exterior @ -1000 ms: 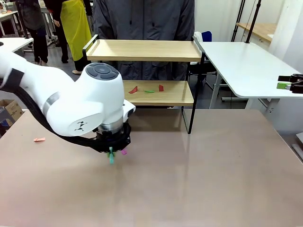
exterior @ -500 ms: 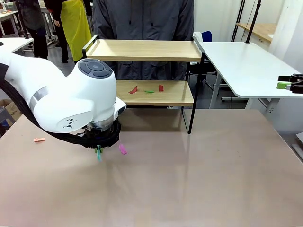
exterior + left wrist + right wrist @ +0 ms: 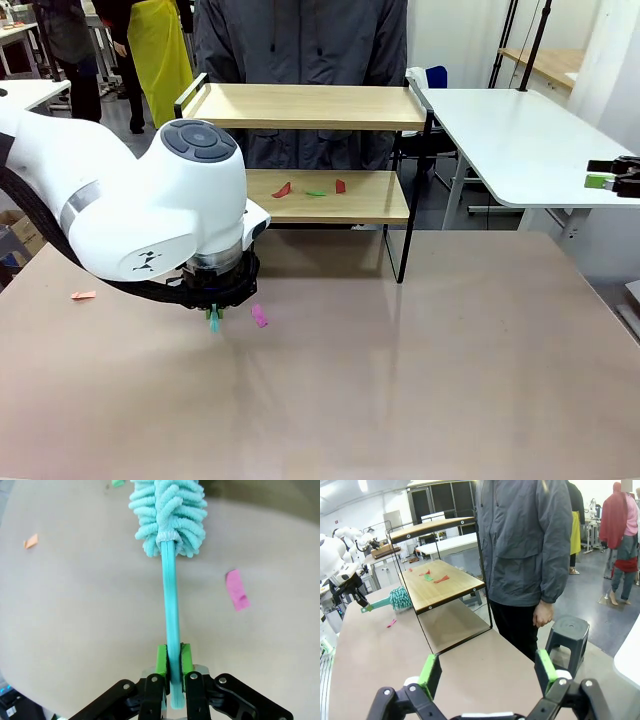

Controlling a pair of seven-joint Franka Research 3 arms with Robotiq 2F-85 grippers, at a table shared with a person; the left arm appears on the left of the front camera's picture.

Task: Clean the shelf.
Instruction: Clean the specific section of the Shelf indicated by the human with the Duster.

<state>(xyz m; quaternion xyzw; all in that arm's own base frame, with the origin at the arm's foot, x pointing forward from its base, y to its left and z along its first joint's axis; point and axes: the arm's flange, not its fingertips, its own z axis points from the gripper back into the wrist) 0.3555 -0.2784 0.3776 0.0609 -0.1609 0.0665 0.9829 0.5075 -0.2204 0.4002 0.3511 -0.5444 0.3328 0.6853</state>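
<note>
Shifted left since prior frame, off pink scrap (image 3: 259,316): L gripper (image 3: 171,651), clenched on duster (image 3: 170,540) handle. R gripper (image 3: 488,671) released. Risk: handle pivoting in pads (image 3: 161,660) on shelf (image 3: 300,105) contact.

Bright, even indoor light surrounds me; ceiling lamps (image 3: 362,485) glare in the upper left of my right wrist view. The shelf (image 3: 300,105) casts a soft shadow on the table (image 3: 420,380), which carries a pale sheen. My wrist views bow at their edges.

White side table (image 3: 520,140), dark stool (image 3: 568,626), grey floor (image 3: 595,610).
</note>
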